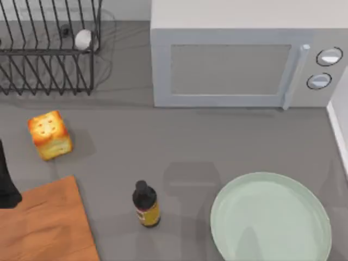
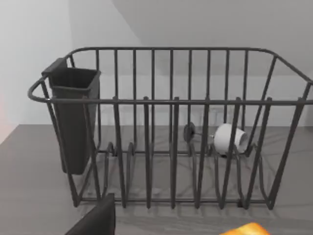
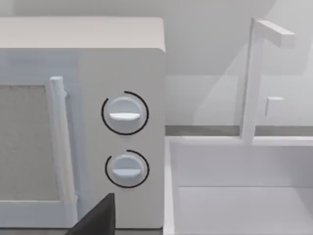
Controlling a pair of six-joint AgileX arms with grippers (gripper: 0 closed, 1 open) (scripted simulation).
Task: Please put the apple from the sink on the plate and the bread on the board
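The bread, a golden cube with a toasted spotted top, sits on the grey counter at the left, just beyond the wooden board. Its edge also peeks into the left wrist view as the bread. The pale green plate lies at the front right. The apple is out of view. A dark part of my left arm stands at the left edge over the board's corner. In its wrist view my left gripper faces the dish rack. My right gripper faces the microwave and the white sink.
A dark bottle with a yellow label stands between board and plate. The microwave fills the back middle. A wire dish rack at the back left holds a white cup. The sink's rim runs along the right edge.
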